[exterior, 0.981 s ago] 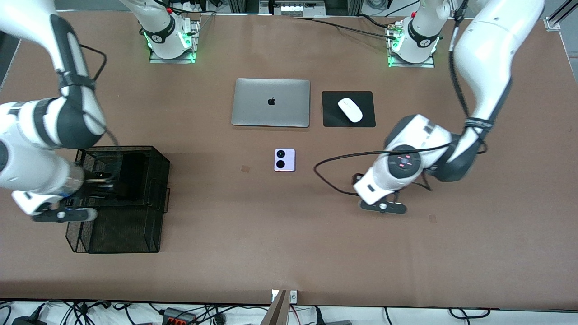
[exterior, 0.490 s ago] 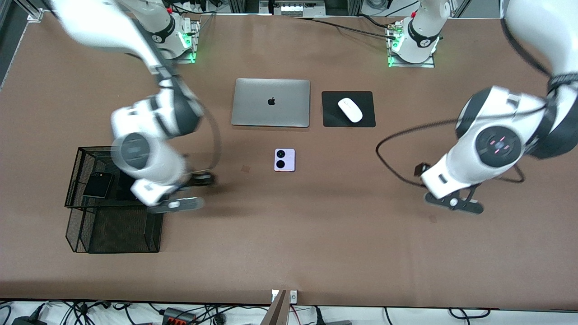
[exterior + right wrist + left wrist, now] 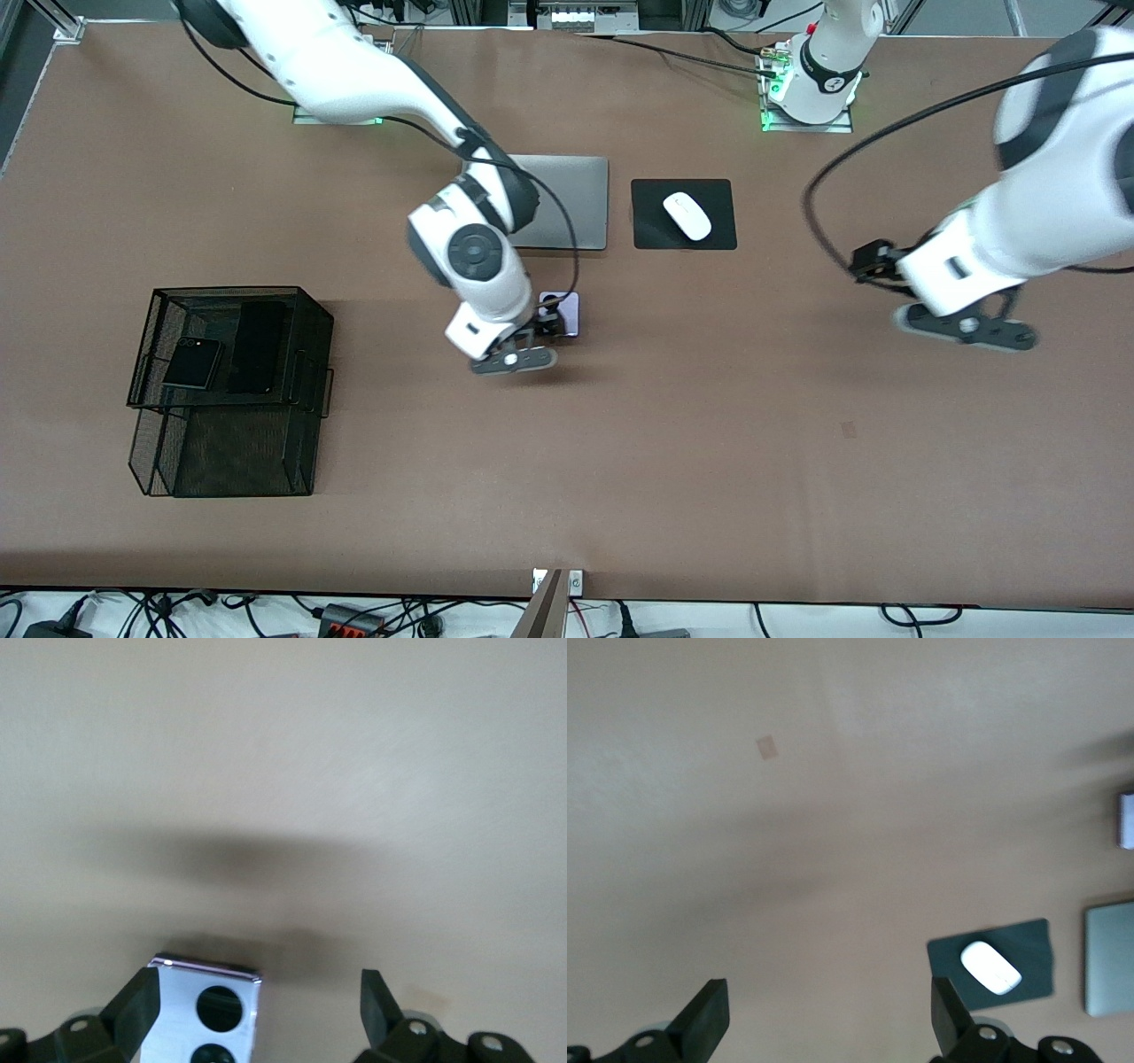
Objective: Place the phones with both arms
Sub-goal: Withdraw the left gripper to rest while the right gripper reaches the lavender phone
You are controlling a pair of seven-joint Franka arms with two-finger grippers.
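The lavender-white flip phone (image 3: pixel 570 310) lies flat on the brown table, nearer to the front camera than the laptop. My right gripper (image 3: pixel 530 344) hangs open just over it. In the right wrist view (image 3: pixel 259 1005) the phone (image 3: pixel 204 1014) sits between the fingers, close to one finger (image 3: pixel 142 1005), untouched. The long black slab (image 3: pixel 257 347) and the squarish black flip phone (image 3: pixel 188 363) lie in the black mesh basket (image 3: pixel 221 461) toward the right arm's end. My left gripper (image 3: pixel 961 326) is open and empty over bare table toward the left arm's end; it also shows in the left wrist view (image 3: pixel 827 1019).
A silver laptop (image 3: pixel 576 204), partly covered by the right arm, lies near the bases. Beside it a white mouse (image 3: pixel 687 215) rests on a black pad (image 3: pixel 651 230). The left wrist view shows the mouse (image 3: pixel 990 967), laptop (image 3: pixel 1109 957) and lavender phone (image 3: pixel 1125 819).
My right arm left the basket and swung to the lavender phone; the black flip phone stayed in the basket. My left arm drew away from the middle toward its own end.
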